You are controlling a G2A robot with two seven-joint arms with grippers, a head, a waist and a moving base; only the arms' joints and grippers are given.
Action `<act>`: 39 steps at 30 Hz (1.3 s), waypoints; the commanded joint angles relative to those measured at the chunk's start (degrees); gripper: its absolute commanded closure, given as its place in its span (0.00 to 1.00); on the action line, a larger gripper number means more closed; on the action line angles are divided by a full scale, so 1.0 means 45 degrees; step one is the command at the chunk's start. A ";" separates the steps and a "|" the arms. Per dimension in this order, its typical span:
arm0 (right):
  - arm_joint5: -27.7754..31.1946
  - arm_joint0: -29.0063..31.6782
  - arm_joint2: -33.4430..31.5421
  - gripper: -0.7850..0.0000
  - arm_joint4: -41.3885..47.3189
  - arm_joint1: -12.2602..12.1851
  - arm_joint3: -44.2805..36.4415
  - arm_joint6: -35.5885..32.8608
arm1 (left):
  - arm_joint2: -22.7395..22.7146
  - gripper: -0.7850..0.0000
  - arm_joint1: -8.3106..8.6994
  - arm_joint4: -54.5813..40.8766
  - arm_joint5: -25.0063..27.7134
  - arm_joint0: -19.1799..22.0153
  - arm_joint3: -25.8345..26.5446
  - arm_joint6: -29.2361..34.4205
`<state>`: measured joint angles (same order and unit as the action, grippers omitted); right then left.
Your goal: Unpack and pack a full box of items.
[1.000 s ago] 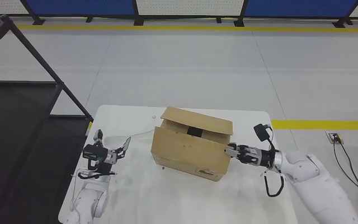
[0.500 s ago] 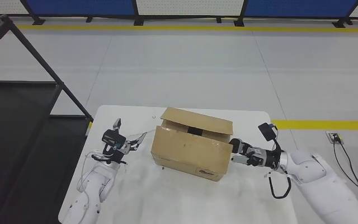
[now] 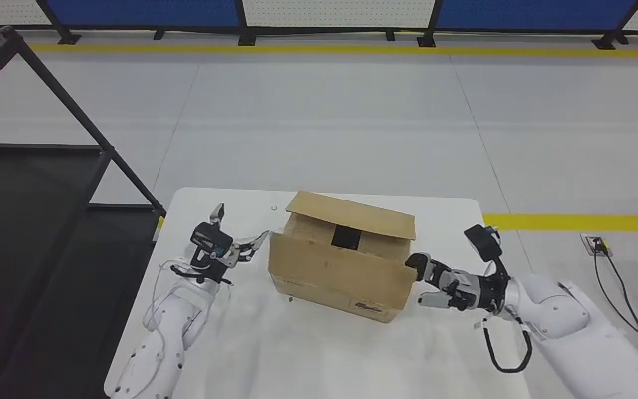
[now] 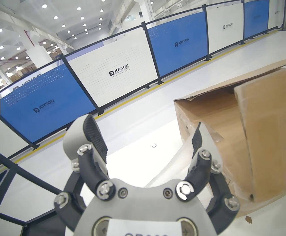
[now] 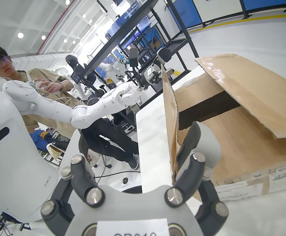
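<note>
Box [image 3: 339, 264], one, between left fingers [image 4: 95, 131] and right fingers [image 5: 196, 138], both pairs wide apart, empty

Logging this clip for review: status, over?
Left end effector open beside the cardboard box. Right end effector open, straddling a side flap. Top flap ajar.

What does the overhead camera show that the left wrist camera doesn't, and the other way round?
Overhead view: the whole white table, and the right claw open at one end of the cardboard box.
Left wrist view: the ribbed pads of the open left claw up close, and the ceiling lights.
Shared: the box, the left claw beside it, and the blue fence panels.
</note>
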<state>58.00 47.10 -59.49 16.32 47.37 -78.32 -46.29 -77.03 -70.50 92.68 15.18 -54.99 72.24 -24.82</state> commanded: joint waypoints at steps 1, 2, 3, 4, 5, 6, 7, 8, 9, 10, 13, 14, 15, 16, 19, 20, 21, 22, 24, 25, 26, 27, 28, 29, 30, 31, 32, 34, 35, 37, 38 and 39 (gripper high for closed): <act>0.0000 0.0159 -0.0029 0.00 -0.0069 -0.0129 -0.0357 0.0000 | 0.0031 0.00 0.0034 0.0113 0.0315 -0.0072 0.0125 -0.0286; 0.0000 0.0236 -0.0028 0.00 -0.0153 -0.0201 -0.0533 0.0000 | 0.0018 0.00 0.0055 0.0157 0.0468 -0.0120 0.0174 -0.0411; 0.0000 0.0308 -0.0032 0.00 -0.0223 -0.0273 -0.0695 0.0000 | 0.0010 0.00 0.0077 0.0244 0.0583 -0.0169 0.0253 -0.0533; 0.0000 0.0381 -0.0025 0.00 -0.0326 -0.0346 -0.0852 -0.0001 | 0.0011 0.00 0.0102 0.0320 0.0776 -0.0233 0.0328 -0.0696; 0.0000 0.0440 -0.0007 0.00 -0.0462 -0.0418 -0.1019 -0.0001 | -0.0024 0.00 0.0128 0.0380 0.0897 -0.0296 0.0391 -0.0813; 0.0000 0.0507 0.0018 0.00 -0.0566 -0.0487 -0.1176 0.0000 | -0.0050 0.00 0.0154 0.0436 0.1030 -0.0365 0.0470 -0.0935; 0.0000 0.0558 0.0055 0.00 -0.0677 -0.0556 -0.1341 0.0000 | -0.0085 0.00 0.0180 0.0485 0.1145 -0.0437 0.0552 -0.1047; 0.0000 0.0604 0.0103 0.00 -0.0855 -0.0629 -0.1503 -0.0001 | -0.0127 0.00 0.0207 0.0539 0.1238 -0.0514 0.0635 -0.1160; 0.0000 0.0649 0.0148 0.00 -0.1024 -0.0702 -0.1655 -0.0001 | -0.0173 0.00 0.0234 0.0597 0.1325 -0.0591 0.0712 -0.1230; 0.0000 0.0682 0.0185 0.00 -0.1207 -0.0775 -0.1788 0.0000 | -0.0219 0.00 0.0261 0.0623 0.1440 -0.0670 0.0787 -0.1295; 0.0000 0.0826 0.0260 0.00 -0.1482 -0.0967 -0.2194 0.0000 | -0.0371 0.00 0.0350 0.0815 0.1739 -0.0889 0.1031 -0.1478; 0.0000 0.0854 0.0268 0.00 -0.1593 -0.1029 -0.2288 0.0000 | -0.0419 0.00 0.0382 0.0902 0.1855 -0.0960 0.1112 -0.1547; 0.0000 0.0892 0.0282 0.00 -0.1713 -0.1088 -0.2372 0.0000 | -0.0464 0.00 0.0415 0.0965 0.2016 -0.1037 0.1184 -0.1622; 0.0000 0.0935 0.0303 0.00 -0.1841 -0.1145 -0.2469 0.0001 | -0.0518 0.00 0.0448 0.0982 0.2204 -0.1114 0.1257 -0.1697; 0.0000 0.1018 0.0363 0.00 -0.2308 -0.1310 -0.2726 0.0001 | -0.0707 0.00 0.0579 0.1078 0.3152 -0.1341 0.1510 -0.1777; 0.0000 0.1056 0.0367 0.00 -0.2339 -0.1353 -0.2789 0.0001 | -0.0796 0.00 0.0630 0.1188 0.3413 -0.1425 0.1621 -0.1784; 0.0000 0.1081 0.0371 0.00 -0.2402 -0.1394 -0.2851 0.0001 | -0.0872 0.00 0.0679 0.1297 0.3639 -0.1528 0.1726 -0.1789; 0.0000 0.1101 0.0380 0.00 -0.2455 -0.1433 -0.2921 0.0001 | -0.0930 0.00 0.0726 0.1424 0.3866 -0.1629 0.1844 -0.1775; 0.0000 0.1155 0.0384 0.00 -0.2604 -0.1517 -0.2970 0.0002 | -0.1073 0.00 0.0822 0.1683 0.4229 -0.1837 0.2082 -0.1786; 0.0000 0.1190 0.0325 0.00 -0.2577 -0.1551 -0.2923 0.0003 | -0.1140 0.00 0.0860 0.1758 0.4324 -0.1947 0.2189 -0.1811; 0.0000 0.1261 0.0237 0.00 -0.2380 -0.1570 -0.2832 0.0006 | -0.1196 0.00 0.0895 0.1819 0.4412 -0.2059 0.2292 -0.1836; 0.0000 0.1351 0.0134 0.00 -0.2104 -0.1575 -0.2727 0.0043 | -0.1260 0.00 0.0927 0.1864 0.4454 -0.2158 0.2394 -0.1838; 0.0000 0.1448 0.0022 0.00 -0.1753 -0.1570 -0.2542 0.0149 | -0.1310 0.00 0.0953 0.1891 0.4455 -0.2264 0.2496 -0.1850; 0.0000 0.1514 -0.0113 0.00 -0.1324 -0.1554 -0.2214 0.0352 | -0.1351 0.00 0.0975 0.1896 0.4445 -0.2365 0.2598 -0.1873; 0.0000 0.1553 -0.0160 0.00 -0.0807 -0.1519 -0.1908 0.0513 | -0.1392 0.00 0.0995 0.1887 0.4410 -0.2464 0.2677 -0.1884; 0.0000 0.1522 -0.0151 0.00 -0.0264 -0.1476 -0.1534 0.0584 | -0.1428 0.00 0.1012 0.1910 0.4317 -0.2562 0.2756 -0.1882; 0.0000 0.1464 -0.0033 0.00 0.0393 -0.1417 -0.1241 0.0550 | -0.1455 0.00 0.1030 0.1996 0.4185 -0.2663 0.2833 -0.1852; -0.0011 0.1114 0.0176 0.00 0.1490 -0.1304 -0.0310 0.0364 | -0.1455 0.00 0.1055 0.2173 0.3885 -0.2870 0.2950 -0.1769; -0.0201 0.0885 0.0360 0.00 0.1905 -0.1229 0.0015 0.0238 | -0.1443 0.00 0.1065 0.2190 0.3819 -0.2954 0.2977 -0.1752; -0.0848 0.0314 0.0651 0.00 0.2411 -0.1068 0.0620 0.0030 | -0.1455 0.00 0.1086 0.2289 0.3595 -0.3073 0.2995 -0.1628; -0.1149 0.0044 0.0782 0.00 0.2470 -0.0975 0.0840 0.0044 | -0.1441 0.00 0.1093 0.2335 0.3476 -0.3130 0.2993 -0.1577; -0.1460 -0.0208 0.0909 0.00 0.2414 -0.0878 0.1057 0.0141 | -0.1432 0.00 0.1097 0.2327 0.3377 -0.3178 0.2968 -0.1526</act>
<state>52.96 47.37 -55.89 27.46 43.03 -74.53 -46.05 -83.53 -65.58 103.12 30.86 -69.08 85.70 -31.90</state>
